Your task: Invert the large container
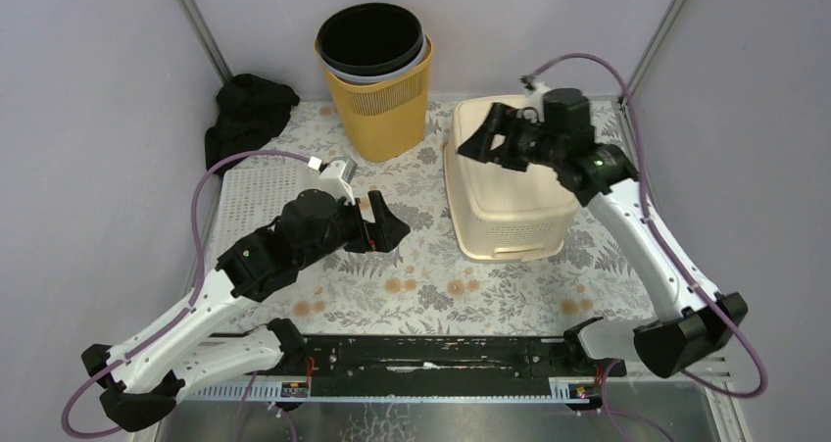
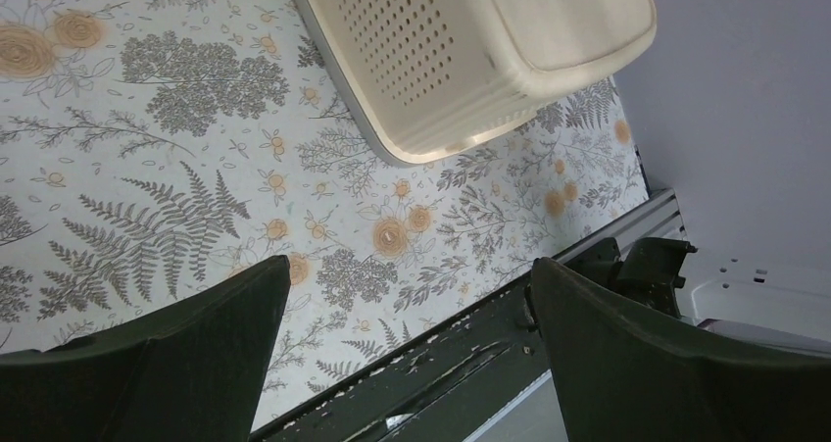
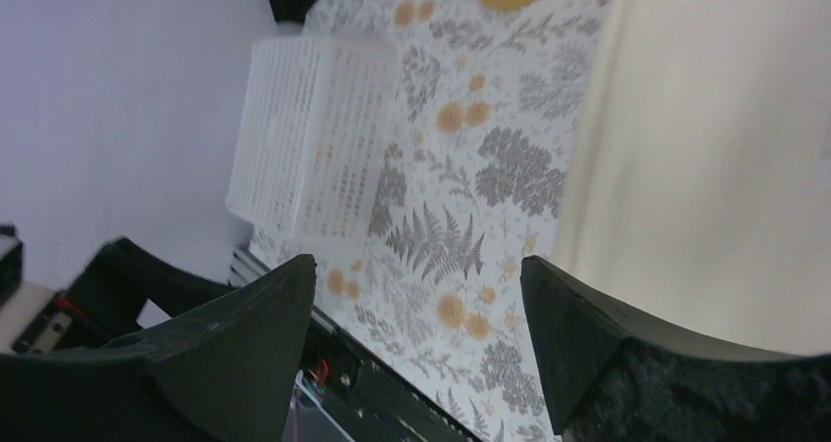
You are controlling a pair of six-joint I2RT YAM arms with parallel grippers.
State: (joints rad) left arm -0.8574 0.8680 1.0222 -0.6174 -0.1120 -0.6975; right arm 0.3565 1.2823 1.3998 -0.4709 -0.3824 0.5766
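The large container (image 1: 510, 202) is a cream plastic basket with perforated walls. It rests at the table's right centre, rim down on the flowered cloth and closed base facing up. My right gripper (image 1: 477, 136) hovers open over its far left corner, nothing between its jaws; in the right wrist view the gripper (image 3: 417, 262) looks past the cream container (image 3: 715, 148) onto the cloth. My left gripper (image 1: 390, 224) stands open and empty above the cloth, a short way left of the basket. The left wrist view shows that gripper (image 2: 410, 264) with the container (image 2: 470, 50) ahead of it.
A yellow bin (image 1: 377, 99) with black and grey bins nested inside stands at the back centre. A black cloth (image 1: 247, 114) lies in the back left corner. A white perforated tray (image 1: 255, 192) lies at the left. A black rail (image 1: 421, 354) runs along the near edge.
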